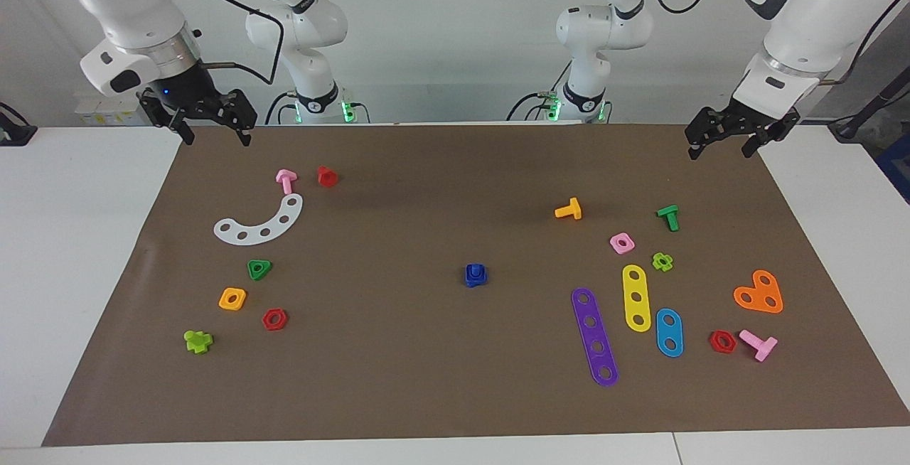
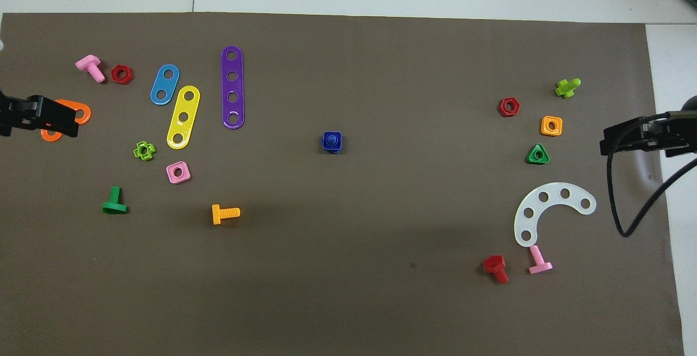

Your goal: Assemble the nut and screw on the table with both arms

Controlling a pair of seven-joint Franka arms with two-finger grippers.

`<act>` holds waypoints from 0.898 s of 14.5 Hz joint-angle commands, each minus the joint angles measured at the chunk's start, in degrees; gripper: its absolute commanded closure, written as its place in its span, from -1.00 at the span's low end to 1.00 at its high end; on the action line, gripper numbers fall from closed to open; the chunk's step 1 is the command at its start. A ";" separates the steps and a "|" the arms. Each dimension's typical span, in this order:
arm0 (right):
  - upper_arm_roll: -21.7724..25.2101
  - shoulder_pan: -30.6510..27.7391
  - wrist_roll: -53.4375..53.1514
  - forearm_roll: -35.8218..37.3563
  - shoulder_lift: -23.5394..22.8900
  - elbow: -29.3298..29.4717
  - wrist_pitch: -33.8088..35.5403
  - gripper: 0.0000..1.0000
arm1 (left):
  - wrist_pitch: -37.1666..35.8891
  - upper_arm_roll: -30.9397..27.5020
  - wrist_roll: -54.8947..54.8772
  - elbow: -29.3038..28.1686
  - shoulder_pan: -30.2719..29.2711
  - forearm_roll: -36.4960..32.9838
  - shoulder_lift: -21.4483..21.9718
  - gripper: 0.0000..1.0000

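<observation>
The dark-blue square nut (image 1: 476,273) lies at the middle of the brown mat (image 1: 398,380) on the table. The dark-blue screw (image 2: 331,140) sits in the nut's hole, and the two rest as one piece with no gripper touching them. My left gripper (image 1: 719,153) is open and empty, raised over the mat's edge at the left arm's end; it also shows in the overhead view (image 2: 54,119). My right gripper (image 1: 217,139) is open and empty, raised over the mat's edge at the right arm's end; it also shows in the overhead view (image 2: 626,138).
Toward the left arm's end lie purple (image 1: 596,337), yellow (image 1: 636,298) and blue (image 1: 669,332) strips, an orange plate (image 1: 759,293), a pink nut (image 1: 622,242) and several screws. Toward the right arm's end lie a white curved strip (image 1: 259,223), a green triangular nut (image 1: 259,269) and an orange-yellow nut (image 1: 232,298).
</observation>
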State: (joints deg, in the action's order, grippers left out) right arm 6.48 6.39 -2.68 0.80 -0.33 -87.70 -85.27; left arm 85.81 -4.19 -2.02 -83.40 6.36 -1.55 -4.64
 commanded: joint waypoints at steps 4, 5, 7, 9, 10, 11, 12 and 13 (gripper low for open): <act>-0.24 -0.33 1.63 0.08 0.51 -0.55 0.46 -1.00 | 2.52 -0.29 -0.88 -2.47 -0.30 3.12 1.83 -1.00; -0.15 -0.33 1.63 0.08 0.51 -0.55 0.46 -1.00 | 2.70 -0.38 -0.97 -2.56 -0.82 4.00 1.83 -1.00; -0.24 -0.33 1.63 0.08 0.51 -0.55 0.46 -1.00 | 2.70 -0.38 -0.97 -2.65 -1.00 4.01 1.83 -1.00; -0.24 -0.33 1.63 0.08 0.51 -0.55 0.46 -1.00 | 2.61 -0.38 -1.06 -2.64 -0.92 3.93 1.83 -1.00; -0.24 -0.33 1.63 0.08 0.51 -0.55 0.46 -1.00 | 2.44 -0.38 -1.06 -2.65 -0.91 3.84 1.83 -1.00; -0.24 -0.33 1.63 0.08 0.51 -0.55 0.46 -1.00 | 2.35 -0.38 -0.97 -2.65 -0.91 3.49 1.83 -1.00; -0.24 -0.33 1.63 0.08 0.51 -0.55 0.46 -1.00 | 2.35 -0.38 -0.97 -2.65 -1.00 3.49 1.83 -1.00; -0.24 -0.33 1.63 0.08 0.51 -0.55 0.46 -1.00 | 2.09 -0.46 -0.97 -2.65 -1.09 3.49 1.91 -1.00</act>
State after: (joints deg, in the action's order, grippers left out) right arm 6.48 6.39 -2.68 0.80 -0.33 -87.70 -85.27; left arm 86.95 -4.55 -2.24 -83.64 5.67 1.42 -4.60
